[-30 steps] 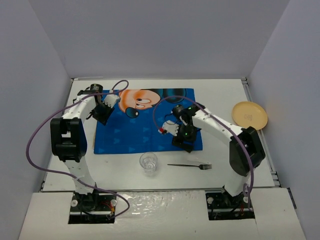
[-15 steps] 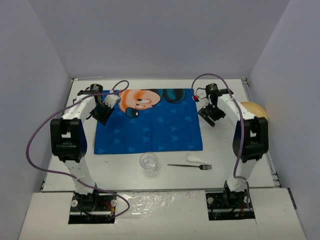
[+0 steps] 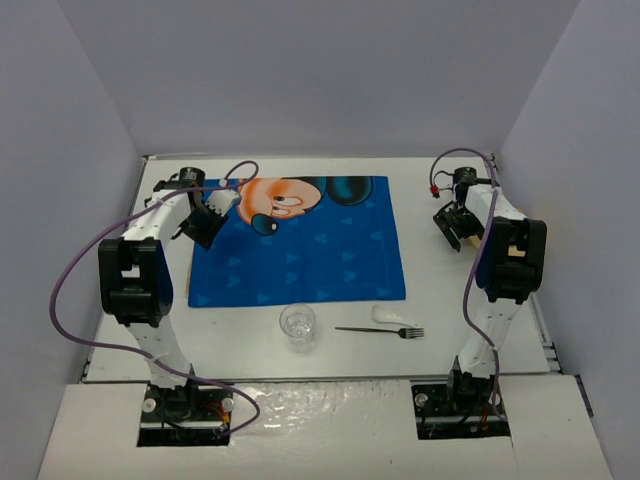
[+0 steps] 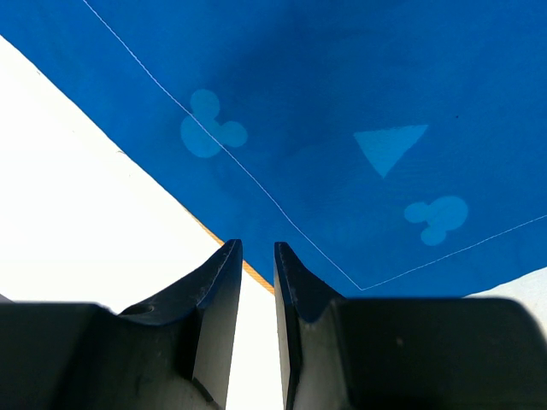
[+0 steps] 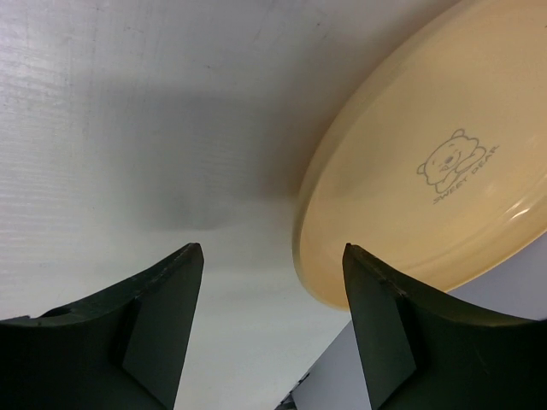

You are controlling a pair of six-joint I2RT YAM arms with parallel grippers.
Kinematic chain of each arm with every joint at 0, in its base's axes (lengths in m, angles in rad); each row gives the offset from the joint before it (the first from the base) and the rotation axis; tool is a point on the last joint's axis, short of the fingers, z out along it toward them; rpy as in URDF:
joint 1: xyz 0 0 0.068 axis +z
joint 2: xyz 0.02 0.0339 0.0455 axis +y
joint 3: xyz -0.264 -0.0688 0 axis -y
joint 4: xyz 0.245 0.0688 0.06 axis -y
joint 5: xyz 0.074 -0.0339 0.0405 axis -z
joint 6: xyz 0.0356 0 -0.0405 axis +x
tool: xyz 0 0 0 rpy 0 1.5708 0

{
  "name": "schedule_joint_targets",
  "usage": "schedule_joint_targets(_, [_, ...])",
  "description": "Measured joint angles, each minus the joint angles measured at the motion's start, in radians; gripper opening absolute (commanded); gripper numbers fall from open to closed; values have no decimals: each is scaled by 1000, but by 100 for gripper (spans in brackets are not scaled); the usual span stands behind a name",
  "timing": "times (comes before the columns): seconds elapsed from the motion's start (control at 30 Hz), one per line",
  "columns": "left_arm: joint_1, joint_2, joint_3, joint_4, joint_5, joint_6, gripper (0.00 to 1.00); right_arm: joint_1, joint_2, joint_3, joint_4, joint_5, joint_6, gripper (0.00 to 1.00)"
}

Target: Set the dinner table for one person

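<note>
The dinner table is a white tabletop with a blue cartoon-mouse placemat lying flat on it. In the right wrist view a pale yellow plate with a small bear print lies just ahead, its rim close to the right fingertip. My right gripper stands partly open and empty beside it, at the table's right side. My left gripper hovers at the placemat's left edge. Only a narrow gap shows between its jaws, with bare table in it.
A clear glass stands near the front edge below the placemat. A fork lies to its right, with a white spoon just behind it. The right arm hides the plate in the top view. Grey walls close the table in.
My right arm swung from over the placemat's right end to the right side by the plate. A white spoon now lies beside the fork. The left arm has not moved.
</note>
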Motion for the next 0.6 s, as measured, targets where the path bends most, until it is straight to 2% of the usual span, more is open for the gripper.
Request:
schedule_joint_targets(0.2, [0, 0, 0, 1, 0, -1, 19, -2, 0, 0, 27, 9, 0, 62])
schedule_joint_targets(0.27, [0, 0, 0, 1, 0, -1, 19, -2, 0, 0, 32, 13, -3, 49])
schedule_joint_targets(0.37, [0, 0, 0, 3, 0, -2, 19, -5, 6, 0, 40, 18, -10, 15])
schedule_joint_targets(0.47, [0, 0, -1, 5, 0, -3, 19, -18, 45, 5, 54, 26, -14, 16])
schedule_joint_targets(0.53, [0, 0, -7, 10, 0, -3, 19, -31, 78, 19, 56, 39, -16, 5])
schedule_joint_targets(0.6, [0, 0, -18, 15, -3, -3, 19, -45, 90, 37, 58, 52, -22, 0])
